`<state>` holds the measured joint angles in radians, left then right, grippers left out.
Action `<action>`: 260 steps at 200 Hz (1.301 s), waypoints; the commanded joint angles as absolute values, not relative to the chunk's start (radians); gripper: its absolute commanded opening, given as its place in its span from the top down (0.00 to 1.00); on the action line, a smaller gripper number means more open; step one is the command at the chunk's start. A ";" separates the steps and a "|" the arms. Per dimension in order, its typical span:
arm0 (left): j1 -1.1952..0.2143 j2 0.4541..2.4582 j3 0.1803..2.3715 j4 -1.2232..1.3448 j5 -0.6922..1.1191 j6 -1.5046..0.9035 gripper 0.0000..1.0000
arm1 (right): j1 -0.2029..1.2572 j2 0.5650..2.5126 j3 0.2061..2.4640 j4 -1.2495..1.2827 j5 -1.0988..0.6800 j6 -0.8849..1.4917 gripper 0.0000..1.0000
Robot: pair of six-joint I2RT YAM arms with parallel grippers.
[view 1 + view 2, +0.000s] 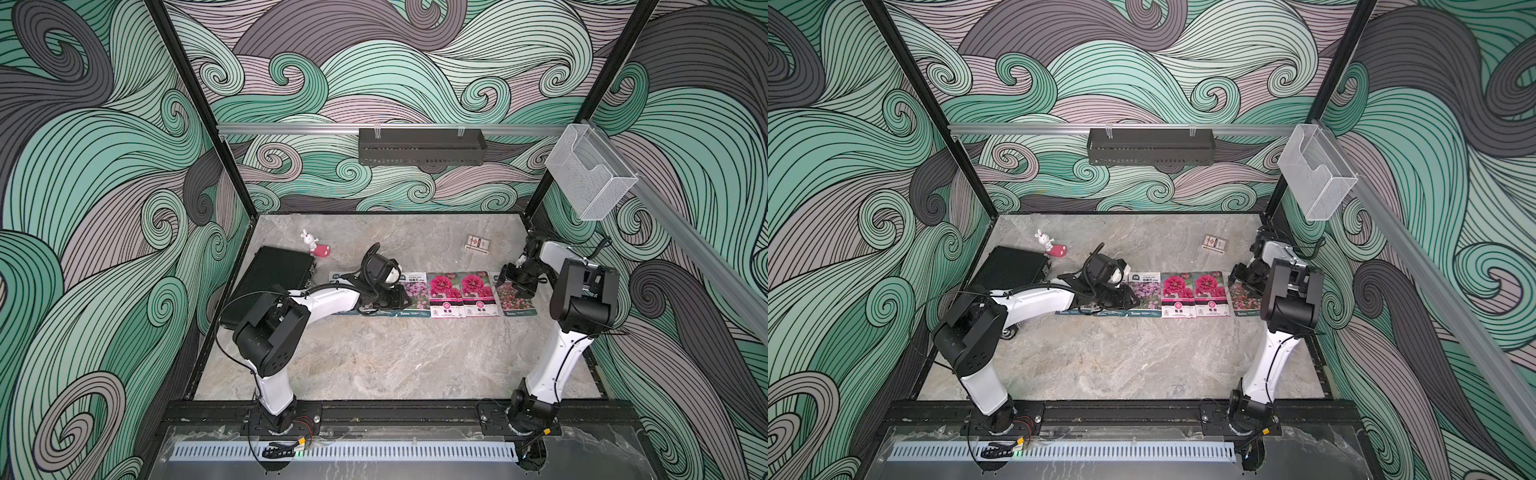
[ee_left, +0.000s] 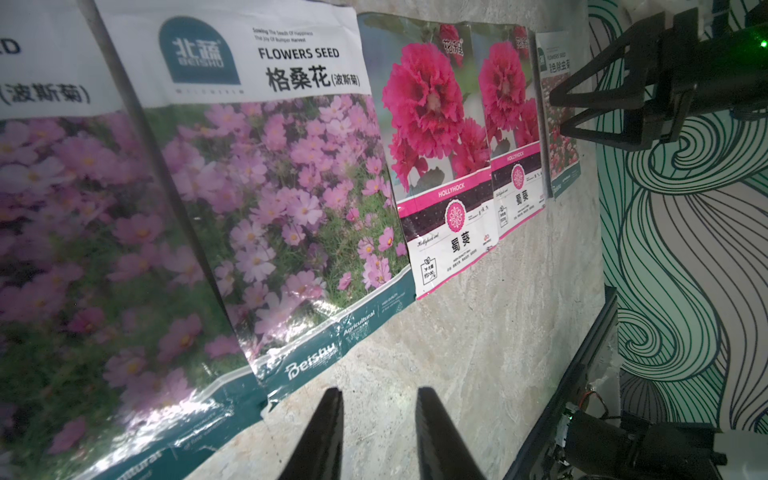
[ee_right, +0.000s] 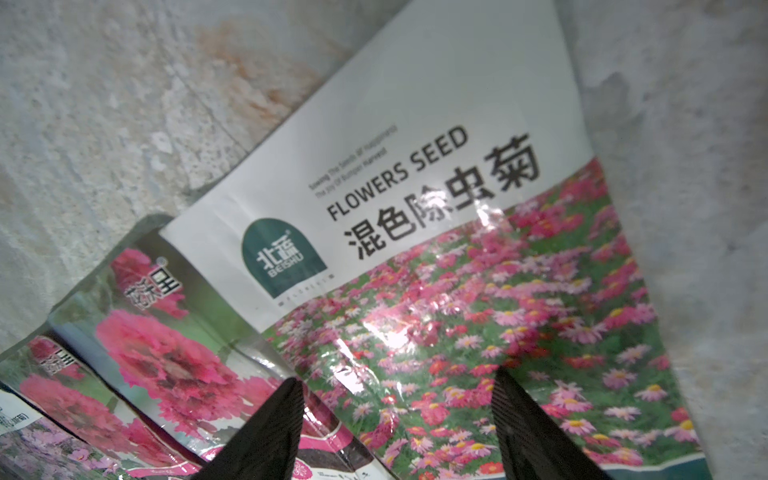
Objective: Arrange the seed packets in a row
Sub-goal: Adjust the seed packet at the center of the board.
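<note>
The seed packets lie side by side in a row across the middle of the table in both top views. From the left, my left arm partly covers two packets (image 1: 340, 276). Then come a purple-pink one (image 1: 416, 291) (image 2: 274, 187), two magenta ones (image 1: 445, 293) (image 1: 478, 293) and a red-pink mix packet (image 1: 519, 303) (image 3: 498, 291). My left gripper (image 2: 380, 392) (image 1: 404, 297) hangs low over the purple-pink packets, open, with only bare table between its fingertips. My right gripper (image 3: 395, 378) (image 1: 510, 284) hovers open just above the red-pink mix packet, holding nothing.
A black ribbed slab (image 1: 270, 278) lies at the left wall. Behind it stand a white rabbit toy (image 1: 308, 240) and a small red piece (image 1: 322, 250). A small patterned box (image 1: 477, 243) sits at the back right. A black tray (image 1: 422, 145) and a clear holder (image 1: 590, 174) hang on the rails.
</note>
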<state>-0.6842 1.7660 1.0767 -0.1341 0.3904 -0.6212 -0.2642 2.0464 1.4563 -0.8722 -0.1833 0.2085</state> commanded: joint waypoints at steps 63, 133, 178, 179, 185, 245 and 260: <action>-0.689 1.767 1.094 -0.140 0.396 -0.621 0.69 | -0.253 1.921 1.507 -0.867 -0.260 0.266 0.25; -0.689 1.774 1.099 -0.142 0.394 -0.621 0.69 | -0.135 1.815 1.433 -0.823 -0.334 0.318 0.25; -0.690 1.763 1.094 -0.145 0.387 -0.620 0.69 | -0.058 1.837 1.375 -0.771 -0.388 0.341 0.25; -0.690 1.763 1.094 -0.145 0.387 -0.620 0.69 | -0.057 1.837 1.374 -0.771 -0.387 0.341 0.25; -0.690 1.763 1.094 -0.145 0.385 -0.621 0.69 | -0.048 1.844 1.369 -0.768 -0.387 0.340 0.25; -0.693 1.759 1.100 -0.147 0.376 -0.623 0.69 | -0.001 1.923 1.296 -0.707 -0.406 0.345 0.25; -0.696 1.757 1.098 -0.149 0.373 -0.622 0.69 | 0.005 1.942 1.289 -0.697 -0.402 0.345 0.25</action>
<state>-0.6849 1.7657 1.0767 -0.1352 0.3885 -0.6216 -0.0093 1.9083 1.3037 -0.7223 -0.3943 0.3313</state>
